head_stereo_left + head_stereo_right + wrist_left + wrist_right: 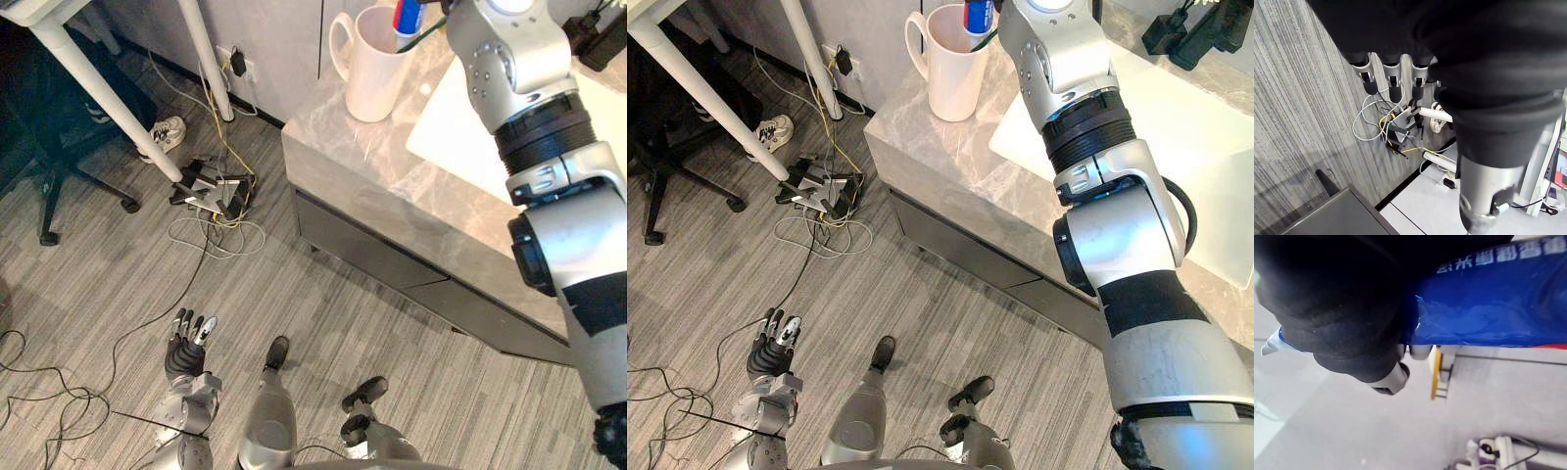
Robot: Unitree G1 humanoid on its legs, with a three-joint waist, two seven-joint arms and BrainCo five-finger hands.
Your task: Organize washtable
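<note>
The right hand (1392, 380) clasped a blue plastic tube (1488, 308) over the white ceramic mug (377, 73), top centre; lowering it upright seemed best. Lower left, the left hand (186, 345) hung slack-fingered.

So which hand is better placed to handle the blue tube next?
Right. The right hand is against the blue tube at the white mug; the left hand hangs open near the floor, away from the washtable.

Left hand (184, 352) hangs low, relaxed — right hand (1352, 323) clasps a blue tube (1488, 308).
</note>
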